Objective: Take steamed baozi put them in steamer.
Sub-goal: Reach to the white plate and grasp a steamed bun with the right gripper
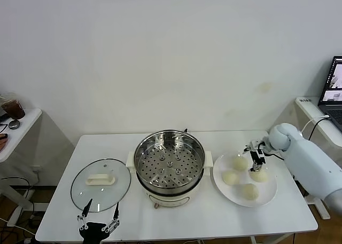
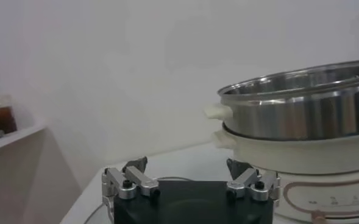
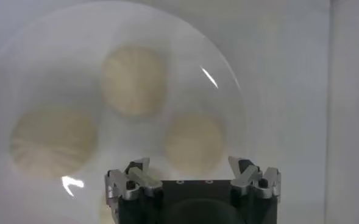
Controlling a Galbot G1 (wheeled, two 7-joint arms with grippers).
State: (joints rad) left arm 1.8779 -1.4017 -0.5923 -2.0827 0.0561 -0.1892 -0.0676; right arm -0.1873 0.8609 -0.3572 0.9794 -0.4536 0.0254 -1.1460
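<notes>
The steamer (image 1: 169, 161), a shiny perforated steel basket on a white pot base, stands mid-table and holds nothing. Several pale round baozi lie on a white plate (image 1: 269, 192) to its right, among them one at the back (image 1: 240, 162) and one at the front (image 1: 249, 191). My right gripper (image 1: 257, 159) hangs open just above the plate's far side, between the back buns. In the right wrist view it (image 3: 193, 165) is open over three baozi, the nearest (image 3: 194, 141) just ahead of the fingertips. My left gripper (image 1: 99, 222) waits open at the table's front left, empty (image 2: 187, 165), with the steamer (image 2: 307, 103) beside it.
A glass lid (image 1: 101, 184) with a white handle lies flat left of the steamer, just beyond the left gripper. A side table (image 1: 16, 127) with a dark cup stands far left. A laptop (image 1: 334, 89) sits on a shelf at the far right.
</notes>
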